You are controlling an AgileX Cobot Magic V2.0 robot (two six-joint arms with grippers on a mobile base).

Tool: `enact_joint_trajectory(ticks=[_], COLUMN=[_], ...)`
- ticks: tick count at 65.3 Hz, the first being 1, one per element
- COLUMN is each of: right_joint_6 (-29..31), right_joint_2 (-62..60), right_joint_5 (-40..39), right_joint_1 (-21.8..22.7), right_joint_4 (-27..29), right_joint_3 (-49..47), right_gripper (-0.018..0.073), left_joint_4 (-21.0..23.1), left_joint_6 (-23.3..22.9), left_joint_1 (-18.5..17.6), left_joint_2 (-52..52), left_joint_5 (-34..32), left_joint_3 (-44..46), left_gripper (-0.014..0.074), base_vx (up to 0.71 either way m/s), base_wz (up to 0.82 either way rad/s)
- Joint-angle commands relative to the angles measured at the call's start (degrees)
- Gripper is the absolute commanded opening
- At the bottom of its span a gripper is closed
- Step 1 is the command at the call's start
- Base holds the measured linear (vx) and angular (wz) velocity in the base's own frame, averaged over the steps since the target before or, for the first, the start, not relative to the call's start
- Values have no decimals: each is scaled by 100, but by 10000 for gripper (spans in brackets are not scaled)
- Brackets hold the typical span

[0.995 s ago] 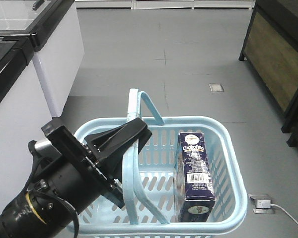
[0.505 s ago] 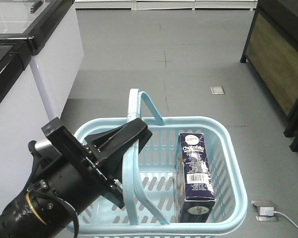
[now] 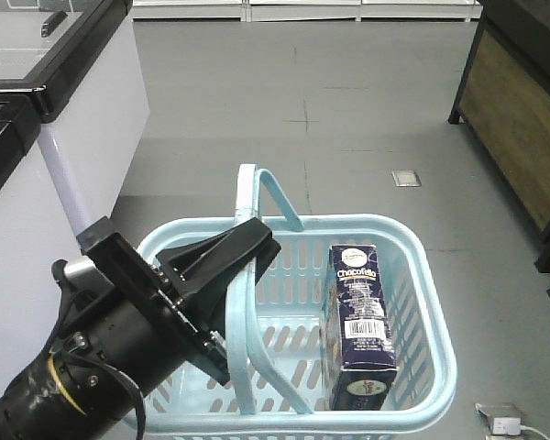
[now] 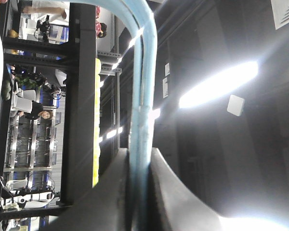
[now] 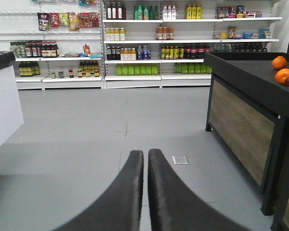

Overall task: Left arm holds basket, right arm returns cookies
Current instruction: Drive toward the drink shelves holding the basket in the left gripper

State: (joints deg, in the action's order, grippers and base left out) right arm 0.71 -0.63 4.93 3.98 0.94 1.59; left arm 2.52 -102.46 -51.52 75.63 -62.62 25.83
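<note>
The floor (image 3: pixel 348 119) has slid nearer; basket (image 3: pixel 412 266) and cookies (image 3: pixel 357 312) sit as before. The left claw (image 3: pixel 254 240) is clamped on the basket's handle (image 3: pixel 247 197). The right claw (image 5: pixel 145 161) is pressed together, empty. The cookies stand at the basket's right side, so the whole return looks left to do.

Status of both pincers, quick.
Left pincer: closed on the handle of the basket.
Right pincer: closed, holding nothing.

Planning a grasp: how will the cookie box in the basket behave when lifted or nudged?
The cookie box stands tall and narrow in the basket, so a nudge probably tips it. Being cardboard, it's likely stiff and light but dentable.
</note>
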Motion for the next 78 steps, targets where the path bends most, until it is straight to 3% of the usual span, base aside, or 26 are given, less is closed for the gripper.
enact_joint_trajectory(ticks=[1,78], right_joint_6=[36,36], right_joint_2=[-76,-76], right_joint_5=[-409,-409], right_joint_1=[-2,-2], right_joint_4=[-26,-26], right_joint_3=[107,107], right_gripper=[-6,-6], left_joint_4=[6,7], left_joint_6=[-19,-19], left_joint_1=[-44,-44], left_joint_2=[-200,-200], left_joint_5=[-829,-825], left_joint_3=[164,164], left_gripper=[-3,-3], base_vx=[25,38], base_wz=[4,-1])
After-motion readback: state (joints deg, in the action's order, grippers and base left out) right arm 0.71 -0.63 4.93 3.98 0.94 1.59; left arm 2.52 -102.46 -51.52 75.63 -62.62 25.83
